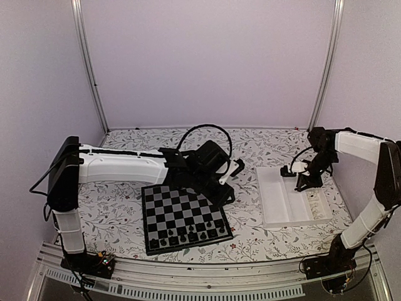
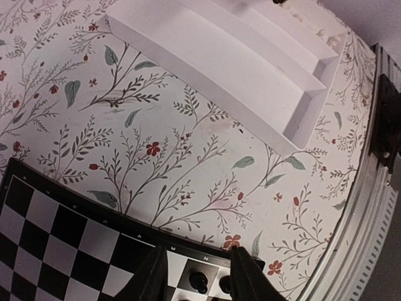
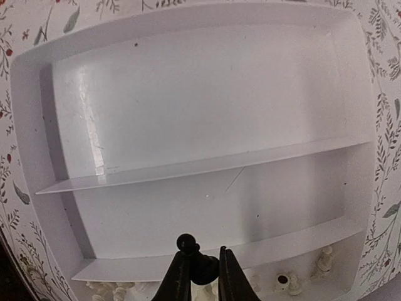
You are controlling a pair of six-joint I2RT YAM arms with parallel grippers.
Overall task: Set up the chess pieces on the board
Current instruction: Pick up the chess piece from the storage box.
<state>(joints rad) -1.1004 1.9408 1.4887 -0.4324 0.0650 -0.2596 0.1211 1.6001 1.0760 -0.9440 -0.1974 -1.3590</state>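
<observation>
The board (image 1: 182,213) lies at the table's middle front, with several black chess pieces (image 1: 182,238) standing along its near row. My left gripper (image 1: 227,177) hangs over the board's right side. In the left wrist view it (image 2: 199,271) is open with nothing between its fingers, and two black pieces (image 2: 199,282) stand on the corner squares below. My right gripper (image 1: 307,182) hovers over the white tray (image 1: 276,213). In the right wrist view it (image 3: 205,268) is shut on a black chess piece (image 3: 187,242), whose round head sticks out past the fingertips.
The tray (image 3: 188,94) has three long compartments. Pale cream pieces (image 3: 322,260) lie in the compartment nearest the right gripper. A floral cloth (image 2: 188,144) covers the table. A metal rail (image 2: 357,226) runs along the front edge.
</observation>
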